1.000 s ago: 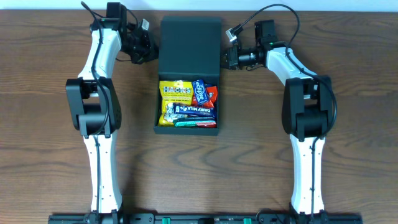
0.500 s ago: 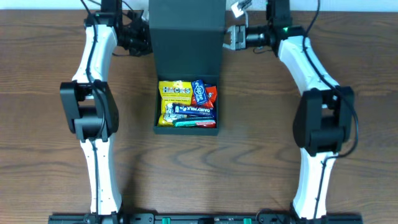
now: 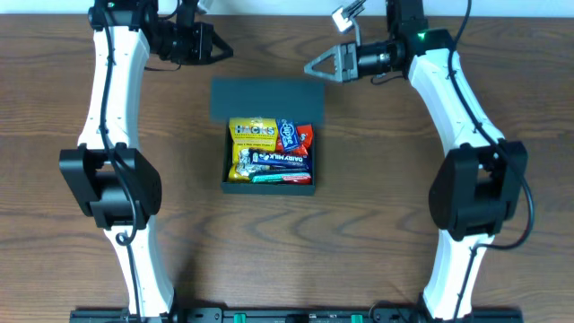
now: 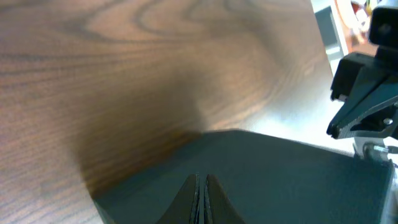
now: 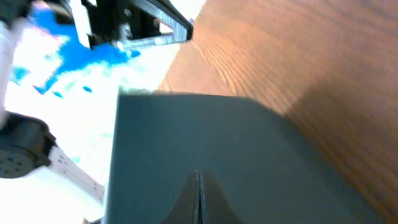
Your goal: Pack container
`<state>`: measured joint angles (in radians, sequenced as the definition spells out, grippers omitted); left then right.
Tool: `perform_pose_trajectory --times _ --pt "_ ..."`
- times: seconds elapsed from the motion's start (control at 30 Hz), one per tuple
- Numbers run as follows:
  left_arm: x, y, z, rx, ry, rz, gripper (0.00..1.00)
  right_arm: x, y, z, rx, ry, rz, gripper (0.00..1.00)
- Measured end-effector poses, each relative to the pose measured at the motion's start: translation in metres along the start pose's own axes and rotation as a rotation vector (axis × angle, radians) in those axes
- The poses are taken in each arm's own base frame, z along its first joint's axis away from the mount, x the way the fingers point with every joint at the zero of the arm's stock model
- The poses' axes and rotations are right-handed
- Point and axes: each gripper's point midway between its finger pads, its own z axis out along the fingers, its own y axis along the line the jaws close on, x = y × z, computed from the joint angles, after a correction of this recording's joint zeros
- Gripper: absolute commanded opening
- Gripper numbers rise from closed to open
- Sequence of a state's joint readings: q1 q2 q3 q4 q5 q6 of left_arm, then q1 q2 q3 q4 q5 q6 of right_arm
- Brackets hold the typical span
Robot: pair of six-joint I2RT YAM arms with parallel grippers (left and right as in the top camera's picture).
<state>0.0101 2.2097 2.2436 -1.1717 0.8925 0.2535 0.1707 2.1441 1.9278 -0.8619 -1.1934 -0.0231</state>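
Observation:
The container (image 3: 267,188) is a dark teal box in the middle of the table. In it lie a yellow packet (image 3: 254,133), a blue bar (image 3: 280,159) and a red-and-blue packet (image 3: 296,135). Its flap lid (image 3: 267,99) stands raised and leans forward over the box's back edge. My left gripper (image 3: 215,47) is shut, up behind the lid's left corner. My right gripper (image 3: 309,67) is shut by the lid's right corner. Each wrist view shows pinched fingertips, left gripper (image 4: 201,177) and right gripper (image 5: 198,173), in front of the lid (image 4: 280,180) (image 5: 205,137). Nothing shows between the fingers.
Brown wooden table (image 3: 377,224) all around the box. The right gripper's body (image 4: 367,106) shows at the edge of the left wrist view, and the left gripper's body (image 5: 134,28) at the top of the right wrist view. Both arm bases stand at the near edge.
The lid lay flat behind the box, then rose upright, and now leans forward over the box. Both grippers moved up and back from the lid's sides, staying shut.

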Motion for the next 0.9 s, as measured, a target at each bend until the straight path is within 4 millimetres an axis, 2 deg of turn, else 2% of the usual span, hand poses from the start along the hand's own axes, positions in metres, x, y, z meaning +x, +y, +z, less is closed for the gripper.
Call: perform_pose_trajectory --times 0.13,0.37,0.5,0.67,0.8,0.9 --pt "0.011 0.002 -0.001 -0.018 0.041 0.018 0.06 0.014 0.006 0.008 0.093 0.058 -0.033 0.01" --pt "0.014 0.006 -0.001 -0.043 0.055 0.038 0.06 0.016 -0.001 0.008 0.163 0.072 -0.064 0.01" --pt "0.019 0.01 -0.001 -0.07 0.078 0.029 0.06 0.02 -0.01 0.005 0.223 0.087 -0.046 0.02" --pt "0.029 0.018 -0.001 -0.134 0.124 0.015 0.06 0.03 -0.031 -0.006 0.385 0.124 -0.012 0.01" --pt "0.029 0.017 -0.003 -0.154 0.126 0.024 0.06 0.017 -0.027 -0.028 0.539 0.088 -0.089 0.02" --pt "0.018 0.007 -0.013 -0.17 0.08 0.071 0.06 -0.021 0.003 -0.051 0.618 -0.04 -0.277 0.02"
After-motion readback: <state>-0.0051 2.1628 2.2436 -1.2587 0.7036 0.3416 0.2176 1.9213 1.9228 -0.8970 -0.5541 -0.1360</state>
